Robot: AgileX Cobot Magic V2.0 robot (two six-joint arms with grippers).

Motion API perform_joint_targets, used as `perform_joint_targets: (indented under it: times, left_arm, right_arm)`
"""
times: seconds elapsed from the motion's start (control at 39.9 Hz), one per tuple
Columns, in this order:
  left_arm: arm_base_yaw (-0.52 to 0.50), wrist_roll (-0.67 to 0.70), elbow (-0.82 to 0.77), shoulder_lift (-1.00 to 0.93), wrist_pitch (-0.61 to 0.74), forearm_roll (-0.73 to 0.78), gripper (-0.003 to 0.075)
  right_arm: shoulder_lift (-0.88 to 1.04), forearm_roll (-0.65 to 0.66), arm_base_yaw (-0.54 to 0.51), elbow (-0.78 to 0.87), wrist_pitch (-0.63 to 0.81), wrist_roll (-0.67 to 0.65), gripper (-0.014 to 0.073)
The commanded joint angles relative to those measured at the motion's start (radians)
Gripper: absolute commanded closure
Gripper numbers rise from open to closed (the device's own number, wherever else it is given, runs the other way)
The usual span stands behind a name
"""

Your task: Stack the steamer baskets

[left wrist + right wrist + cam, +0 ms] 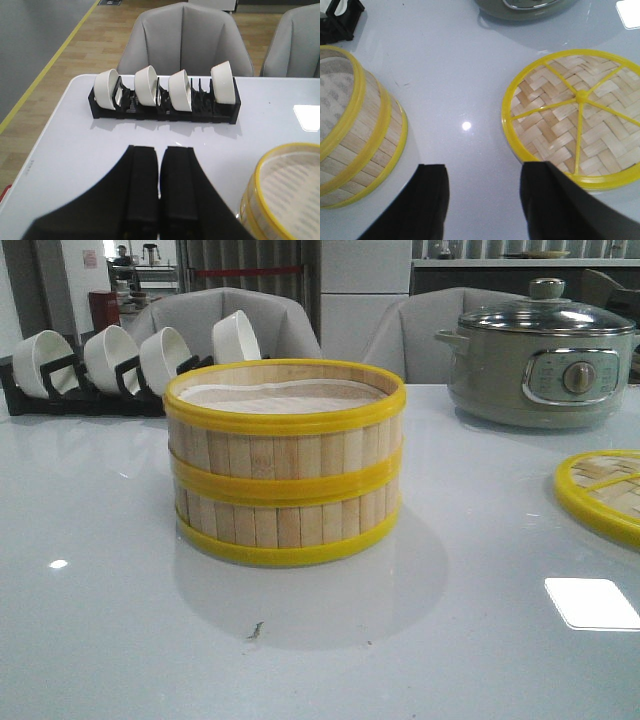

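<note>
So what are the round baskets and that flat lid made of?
The two stacked steamer baskets look like pale bamboo or wood: their walls are upright slats with grain. Their glossy yellow bands are probably plastic. The white liner inside is too unclear to tell. The flat lid looks like woven bamboo strips in a zigzag weave, with a shiny yellow rim and spokes, likely plastic.

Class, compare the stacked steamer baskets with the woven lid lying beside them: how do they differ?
The steamer baskets stand tall, two tiers; the lid lies flat on the table. The baskets' walls are vertical slats; the lid is woven strips with yellow spokes. Both are round, bamboo, yellow-rimmed.
</note>
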State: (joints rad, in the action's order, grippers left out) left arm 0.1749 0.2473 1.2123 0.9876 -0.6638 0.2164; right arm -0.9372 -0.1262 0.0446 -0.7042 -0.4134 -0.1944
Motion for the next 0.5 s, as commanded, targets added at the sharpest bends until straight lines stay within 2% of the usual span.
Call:
perform_joint_targets:
  times: [0.0, 0.28, 0.48]
  left_arm:
    - [-0.002, 0.016, -0.119, -0.117, 0.117, 0.006, 0.0631]
    - [0.0, 0.059, -0.445, -0.418, 0.18, 0.004, 0.0631]
    - [0.0, 0.059, -0.546, -0.509, 0.194, 0.004, 0.0631]
  right_arm:
    - [0.001, 0.007, 0.007, -0.038, 0.069, 0.016, 0.015]
    - [0.001, 0.007, 0.007, -0.038, 0.066, 0.016, 0.015]
    - [0.001, 0.007, 0.007, -0.038, 0.066, 0.016, 0.015]
